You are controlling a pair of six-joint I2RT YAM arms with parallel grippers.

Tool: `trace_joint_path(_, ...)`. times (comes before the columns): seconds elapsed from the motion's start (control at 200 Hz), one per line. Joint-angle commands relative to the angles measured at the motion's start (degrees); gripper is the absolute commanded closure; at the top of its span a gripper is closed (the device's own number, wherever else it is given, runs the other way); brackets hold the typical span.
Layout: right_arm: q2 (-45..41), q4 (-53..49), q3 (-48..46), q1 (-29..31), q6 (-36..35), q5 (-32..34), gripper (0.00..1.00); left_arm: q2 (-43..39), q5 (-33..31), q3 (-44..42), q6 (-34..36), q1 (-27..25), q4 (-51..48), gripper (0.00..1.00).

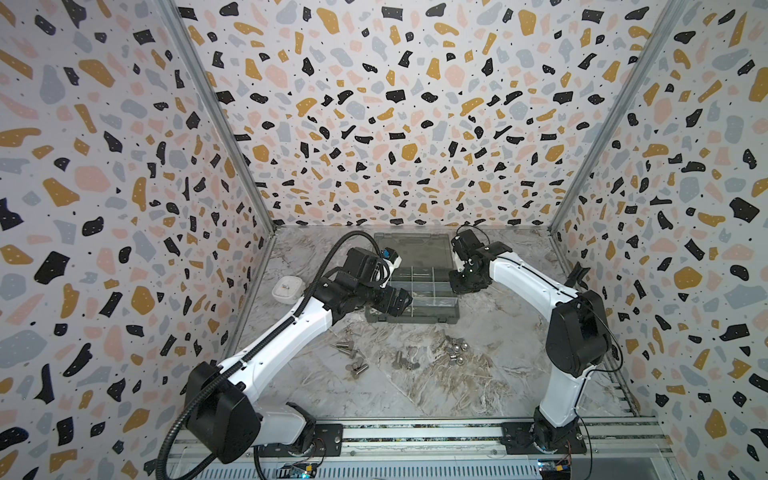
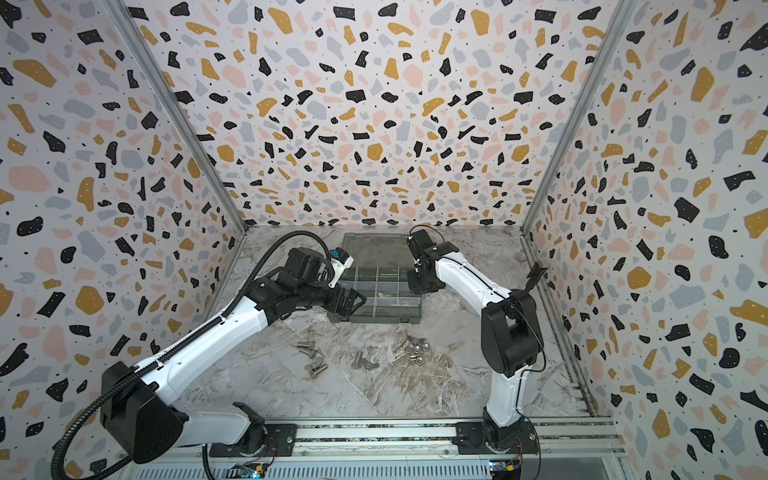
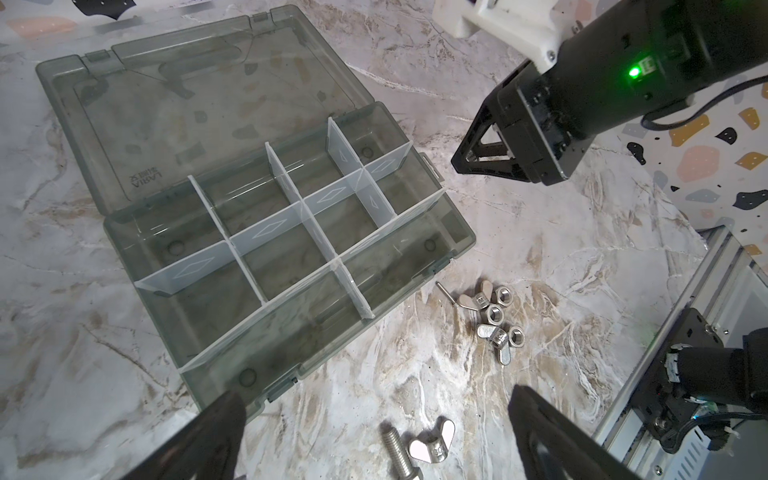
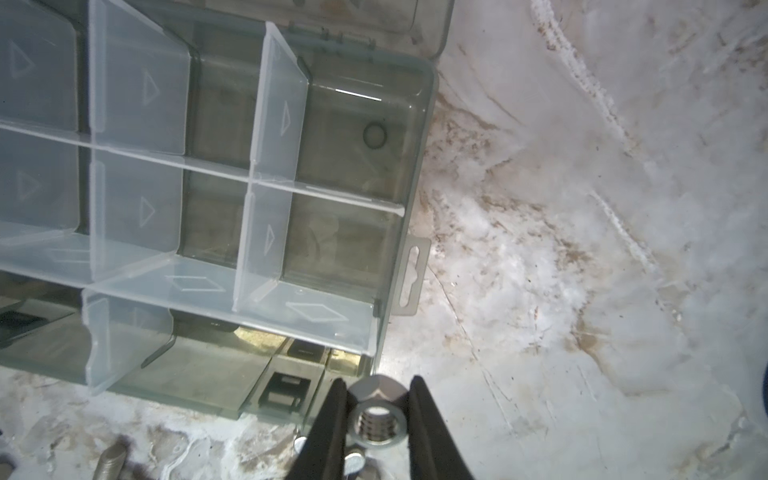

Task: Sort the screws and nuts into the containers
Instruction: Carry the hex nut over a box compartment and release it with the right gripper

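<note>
The open grey organiser box [image 1: 411, 321] [image 2: 376, 321] lies at the table's back middle, its lid flat behind it. Clear dividers [image 3: 291, 199] split it into containers, and those that show look bare. My right gripper [image 4: 377, 415] is shut on a hex nut [image 4: 376, 392] just off the box's right end [image 4: 415, 166]; it also shows in a top view [image 1: 454, 275]. My left gripper [image 3: 376, 399] [image 1: 402, 301] hangs open over the box's front left corner. Loose screws [image 1: 348, 350] [image 2: 309, 349] and nuts [image 1: 455, 352] [image 3: 492, 311] lie on the marble in front of the box.
A small white rounded case [image 1: 286, 289] stands left of the box, behind my left arm. A screw [image 3: 399, 453] and a wing nut [image 3: 432, 446] lie below my left gripper. Patterned walls close in three sides, and a metal rail [image 1: 415, 434] runs along the front.
</note>
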Motion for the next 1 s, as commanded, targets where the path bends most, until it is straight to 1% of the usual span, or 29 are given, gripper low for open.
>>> trace_joint_path(0.0, 1.3, -0.6, 3.0, -0.2, -1.2, -0.8, 0.8, 0.5, -0.7, 2.7, 1.1, -0.2, -0.1, 0.0)
trace_joint_path(0.195, 5.1, -0.3, 5.8, -0.5, -1.8, -2.0, 0.8, 0.9, -1.3, 3.4, 1.3, -0.2, -0.7, 0.0)
trace_joint_path(0.4, 6.8, 1.0, 5.9, -0.5, -1.4, -3.0, 0.79, 1.4, -1.6, 3.9, 1.5, -0.2, -1.3, 0.0)
trace_joint_path(0.516, 7.1, 1.5, 5.7, -0.6, -1.5, -3.5, 0.76, 1.9, -1.4, 4.2, 2.0, -0.2, -1.5, 0.01)
trace_joint_path(0.571, 7.1, 1.9, 5.9, -0.6, -1.8, -4.4, 0.73, 2.1, -1.5, 4.5, 2.3, -0.3, -1.7, 0.0)
trace_joint_path(0.651, 6.2, 2.8, 5.3, -0.5, -2.3, -5.9, 0.69, 2.5, -1.5, 4.8, 2.7, -0.2, -2.0, 0.0)
trace_joint_path(0.806, 3.5, 3.3, 3.7, -0.5, -2.3, -6.2, 0.62, 2.7, -1.9, 4.8, 2.9, -0.3, -2.1, 0.01)
trace_joint_path(0.996, -2.3, 0.2, 0.9, 0.3, -2.0, -4.7, 0.61, 2.1, -2.6, 3.8, 3.7, -0.7, -2.1, 0.0)
